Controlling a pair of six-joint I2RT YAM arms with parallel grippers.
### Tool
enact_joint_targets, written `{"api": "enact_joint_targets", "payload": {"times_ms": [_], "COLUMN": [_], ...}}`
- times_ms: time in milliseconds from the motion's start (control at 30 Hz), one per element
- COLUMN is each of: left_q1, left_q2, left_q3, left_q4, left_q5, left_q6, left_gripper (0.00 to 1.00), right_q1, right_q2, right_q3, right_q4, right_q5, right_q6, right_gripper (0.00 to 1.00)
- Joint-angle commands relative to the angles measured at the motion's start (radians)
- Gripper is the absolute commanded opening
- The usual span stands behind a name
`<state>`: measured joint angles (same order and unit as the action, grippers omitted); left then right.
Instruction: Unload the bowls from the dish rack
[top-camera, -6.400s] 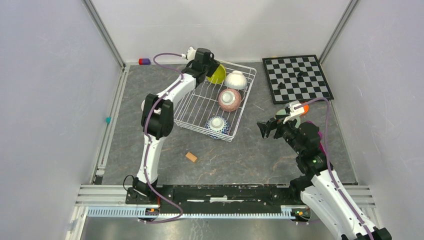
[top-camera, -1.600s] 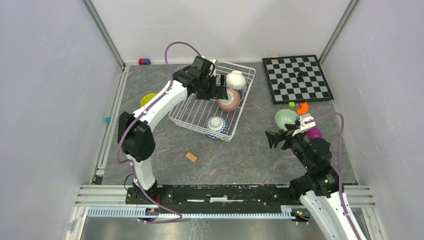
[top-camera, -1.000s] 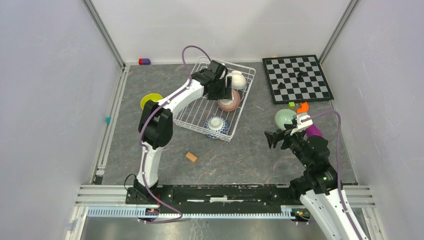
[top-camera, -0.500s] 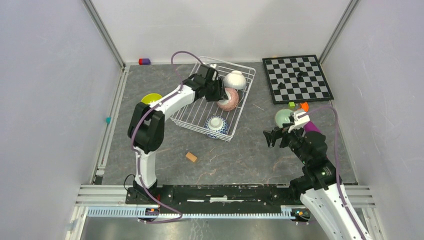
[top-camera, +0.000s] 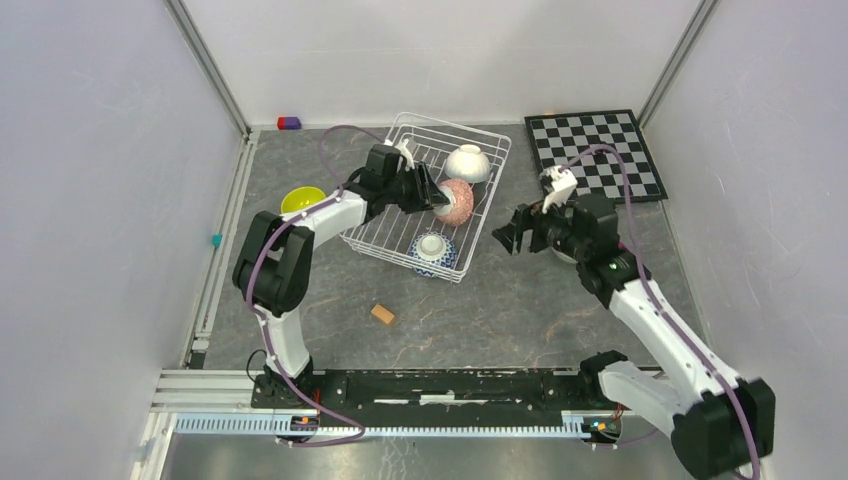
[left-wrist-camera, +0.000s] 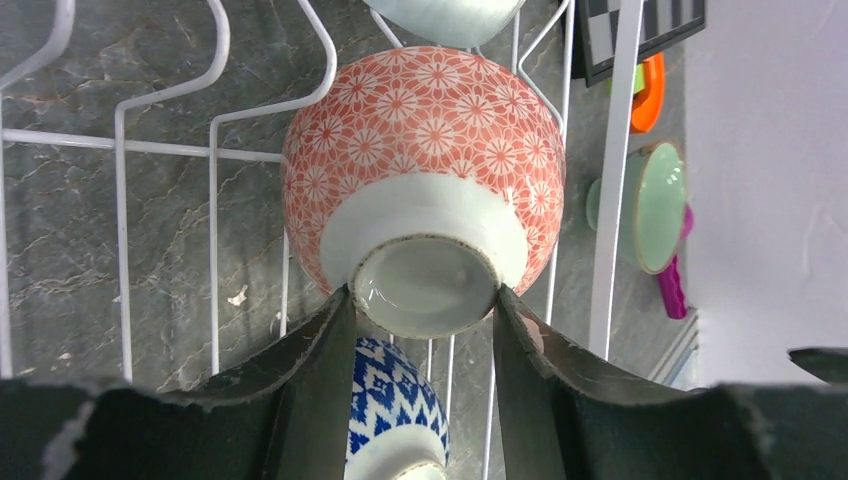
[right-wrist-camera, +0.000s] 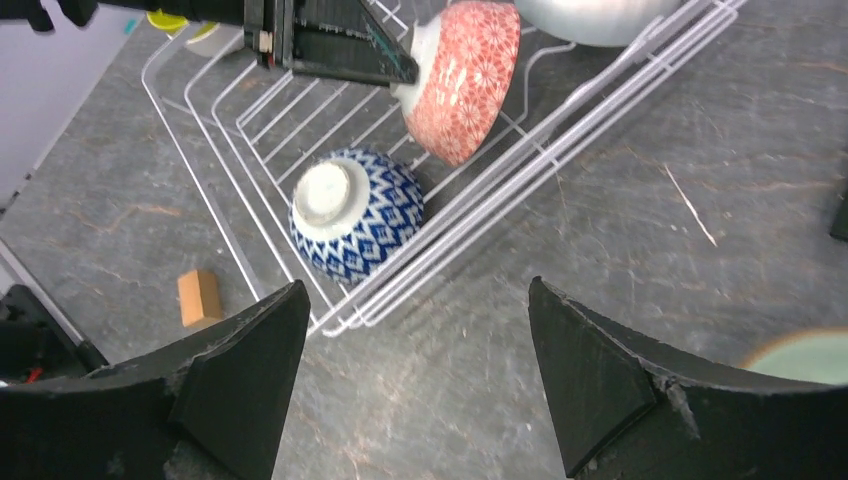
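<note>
Left gripper (left-wrist-camera: 422, 300) — jaws pinch pink bowl (left-wrist-camera: 425, 140) foot, inside dish rack (left-wrist-camera: 613, 200).

1. I'm watching the left gripper (left-wrist-camera: 422, 296) clamping the foot of the pink bowl (left-wrist-camera: 425, 160). The white bowl (top-camera: 469, 162) is crowding it at 1 o'clock and the blue-and-white bowl (top-camera: 434, 247) at 6 o'clock.
2. The dish rack (top-camera: 388, 228) side wires are fencing that bowl at 3 o'clock.
3. The right gripper (top-camera: 512, 233), jaws spread wide, is hanging over bare table (top-camera: 470, 320) just beside the rack's 3 o'clock side.
4. A wooden block (top-camera: 382, 314) is lying at the rack's 6 o'clock, and a yellow-green bowl (top-camera: 302, 200) is sitting at its 9 o'clock.
</note>
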<state>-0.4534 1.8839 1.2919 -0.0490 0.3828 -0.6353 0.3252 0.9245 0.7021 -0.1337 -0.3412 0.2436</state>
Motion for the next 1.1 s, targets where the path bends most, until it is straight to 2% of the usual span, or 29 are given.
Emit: {"api": "enact_joint_targets", "payload": {"times_ms": [0, 133, 333, 633, 733, 833, 967, 1067], "left_q1": [0.029, 0.046, 0.059, 0.065, 0.066, 0.066, 0.066, 0.065], "left_q2": [-0.033, -0.045, -0.083, -0.153, -0.168, -0.191, -0.226, -0.243], "left_q3": [-0.067, -0.125, -0.151, -0.175, -0.178, -0.187, -0.194, -0.21], "left_q4": [0.153, 0.279, 0.39, 0.397, 0.399, 0.405, 0.425, 0.521], "left_q5": [0.104, 0.173, 0.254, 0.268, 0.276, 0.279, 0.304, 0.363], "left_q6": [-0.08, -0.122, -0.156, -0.173, -0.182, -0.193, -0.223, -0.317], "left_gripper": [0.19, 0.18, 0.16, 0.16, 0.16, 0.16, 0.16, 0.16], "right_q1": [-0.003, -0.002, 0.002, 0.002, 0.006, 0.009, 0.009, 0.009], "right_q2": [0.14, 0.274, 0.426, 0.543, 0.571, 0.586, 0.588, 0.579], "right_q3": [0.113, 0.183, 0.304, 0.361, 0.366, 0.379, 0.388, 0.385], "right_q4": [0.183, 0.267, 0.277, 0.261, 0.268, 0.266, 0.263, 0.283], "right_q5": [-0.081, -0.078, -0.147, -0.184, -0.196, -0.214, -0.249, -0.308], "right_q6": [0.071, 0.123, 0.137, 0.122, 0.14, 0.14, 0.127, 0.119], "right_gripper": [0.86, 0.84, 0.82, 0.83, 0.92, 0.96, 0.93, 0.88]}}
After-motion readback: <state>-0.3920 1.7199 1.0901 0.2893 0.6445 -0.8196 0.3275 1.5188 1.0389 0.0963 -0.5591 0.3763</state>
